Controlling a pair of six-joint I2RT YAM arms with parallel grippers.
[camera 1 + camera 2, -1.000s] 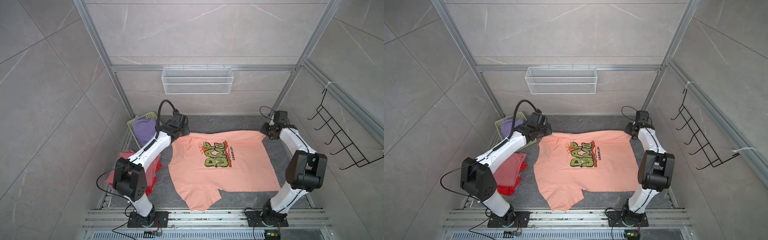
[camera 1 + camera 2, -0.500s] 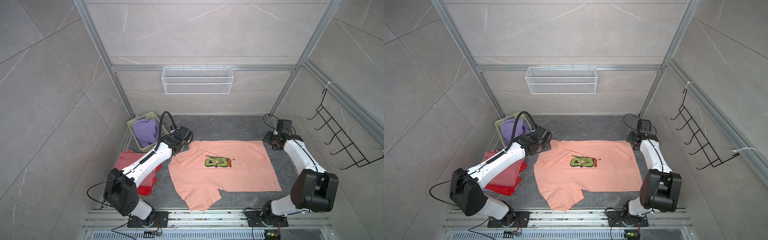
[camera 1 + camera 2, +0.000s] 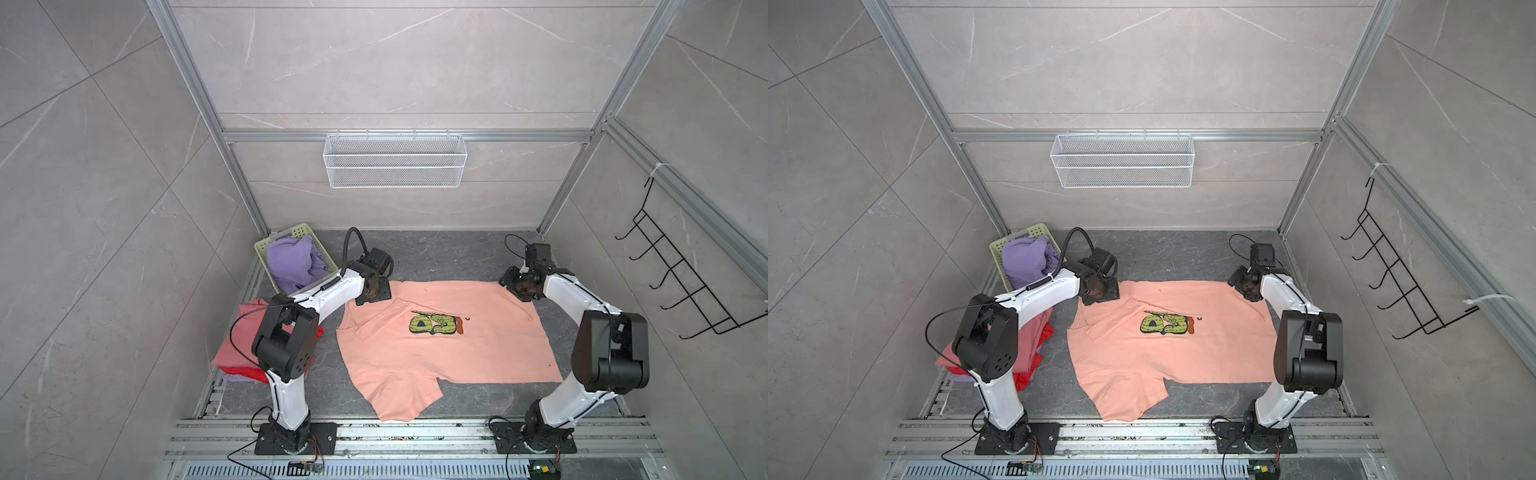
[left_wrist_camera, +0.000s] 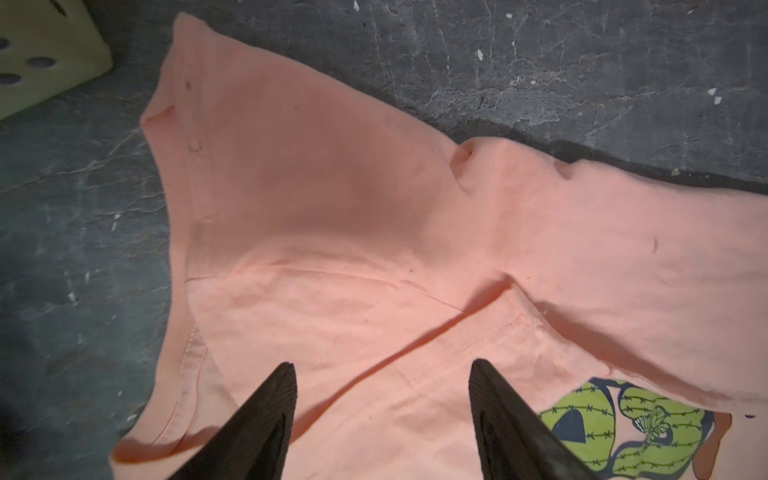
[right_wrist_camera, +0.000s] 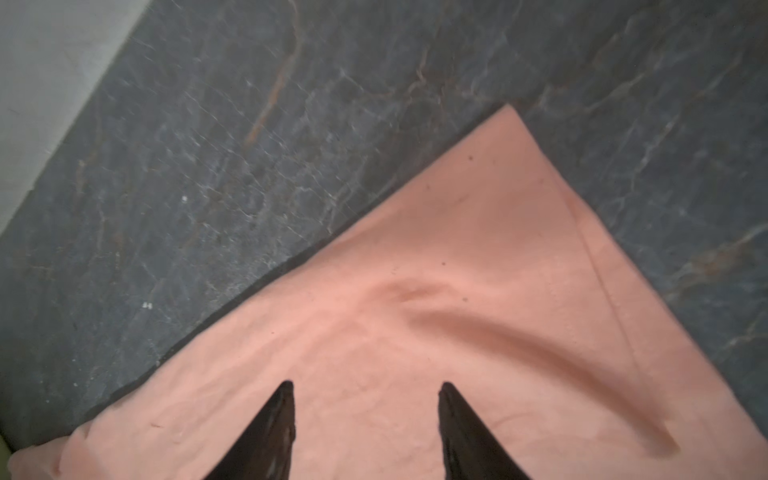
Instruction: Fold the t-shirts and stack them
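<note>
Both grippers spread over the peach tee (image 3: 440, 357).
My left gripper (image 4: 381, 365) hangs empty, fingers apart, a sleeve just beyond the tips; my right gripper (image 5: 365, 383) too, apart and empty, a hem corner beyond its tips. The tee lies flat under both, its far edge folded onto the print (image 4: 623, 428).

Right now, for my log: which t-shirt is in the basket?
The lavender t-shirt, bunched in the pale green basket. The peach t-shirt lies spread on the table; the rose t-shirt and red t-shirt are piled outside.
</note>
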